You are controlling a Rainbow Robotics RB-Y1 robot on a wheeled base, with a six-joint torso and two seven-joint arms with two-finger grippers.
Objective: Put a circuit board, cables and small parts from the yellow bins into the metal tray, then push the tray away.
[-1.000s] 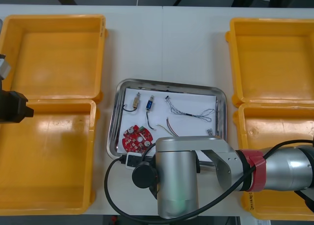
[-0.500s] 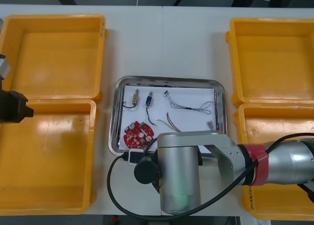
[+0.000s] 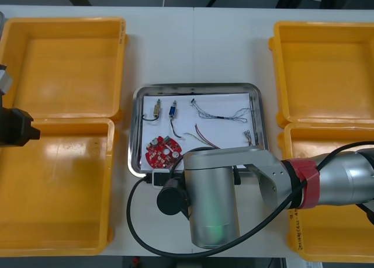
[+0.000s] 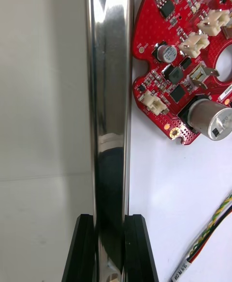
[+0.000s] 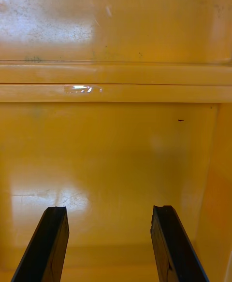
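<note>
1. The tabletop carries four yellow bins, two at each side, and all four look empty.
2. The metal tray is set between the bins. Its long axis runs left to right, across the line of a push away from the robot. Bare tabletop lies beyond its far rim.
3. The right arm is stretched over the tray's near edge. The right hand is clamped on the near rim, with one finger outside the tray, one inside, and the shiny rim held between them. The tray therefore lies straight ahead of this hand. The grip is judged to sit left of the rim's middle, so the tray may swing during the push unless it is held square.
4. The left hand hangs over the left bins where they meet, fingers apart with nothing between them. It is well apart from the tray, so the right hand is the nearer one.
5. The circuit board lies in the tray's near-left part, just beside the clamped rim.
6. A twisted blue and white cable and a red and yellow cable lie mid-tray.
7. Small metal parts lie near the right rim. Loading is judged done, and only the push remains.
</note>
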